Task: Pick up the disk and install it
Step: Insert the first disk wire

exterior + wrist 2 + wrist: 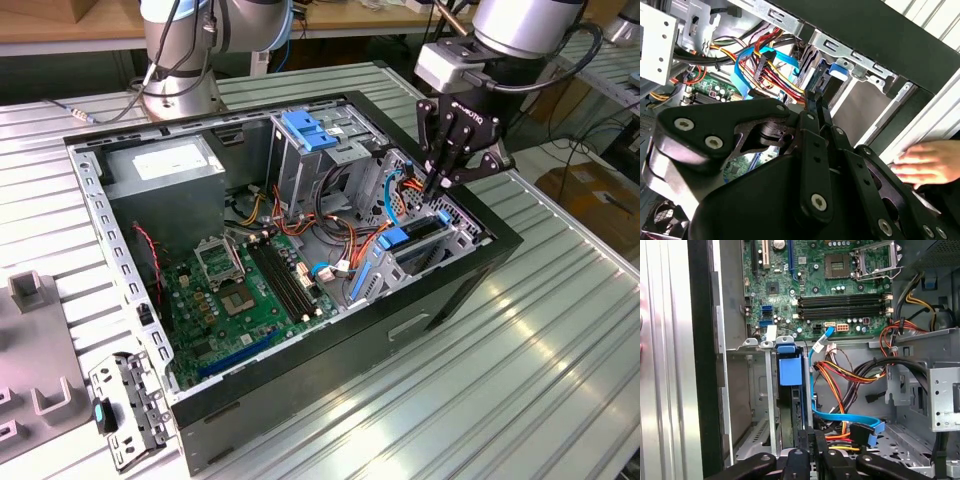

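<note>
Pincer: the black pincer is hanging over the drive bay at the front corner of the open computer case, on the exterior view's right; its fingers are drawn narrow, tips close together, most likely gripping something thin.
Disk: the disk is sitting on edge inside the metal drive bay, its blue plastic rail tab facing up between the bay walls; in the exterior view the blue tab is showing just beside and below the pincer tips.
Fingers: in the first wrist view the fingertips are reaching down just next to the disk's rail; whether they are touching it is unclear.
Cables: a blue data cable and red, orange and yellow power wires are lying beside the bay.
Motherboard: the green motherboard is lying flat in the case.
Hand: a person's hand is resting on the ribbed metal table outside the case wall.
</note>
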You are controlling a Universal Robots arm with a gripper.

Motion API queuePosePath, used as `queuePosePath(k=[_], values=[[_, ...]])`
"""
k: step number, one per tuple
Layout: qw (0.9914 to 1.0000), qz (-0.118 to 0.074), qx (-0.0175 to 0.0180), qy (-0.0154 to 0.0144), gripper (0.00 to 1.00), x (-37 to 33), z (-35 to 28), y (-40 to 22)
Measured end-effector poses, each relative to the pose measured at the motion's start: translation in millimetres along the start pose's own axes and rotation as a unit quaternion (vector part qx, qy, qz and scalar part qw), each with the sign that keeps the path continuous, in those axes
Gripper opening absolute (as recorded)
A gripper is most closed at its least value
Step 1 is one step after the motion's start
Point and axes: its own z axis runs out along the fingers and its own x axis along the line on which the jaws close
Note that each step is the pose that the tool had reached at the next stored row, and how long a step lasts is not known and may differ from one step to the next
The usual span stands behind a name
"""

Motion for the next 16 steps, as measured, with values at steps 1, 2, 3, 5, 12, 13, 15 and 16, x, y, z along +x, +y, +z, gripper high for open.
queuePosePath(k=[1, 2, 3, 5, 12, 13, 15, 16], values=[[1.00000, 0.001, 0.0011, 0.0002, 0.16, 0.0, 1.2, -0.1], [1.00000, 0.002, 0.0019, 0.0002, 0.16, -0.1, 3.3, -0.1], [1.00000, 0.002, 0.0019, 0.0002, 0.16, -0.2, 4.9, -0.1], [1.00000, -0.001, 0.0020, -0.0008, 0.16, -0.2, 9.5, -0.1], [0.99945, -0.033, 0.0035, -0.0011, 0.16, 2.2, 19.7, -0.2], [0.99945, -0.033, 0.0035, -0.0011, 0.16, 2.2, 20.8, -0.2], [0.99945, -0.033, 0.0035, -0.0009, 0.16, 2.6, 21.6, -0.2], [0.99945, -0.033, 0.0035, -0.0010, 0.16, 3.0, 21.7, -0.2]])
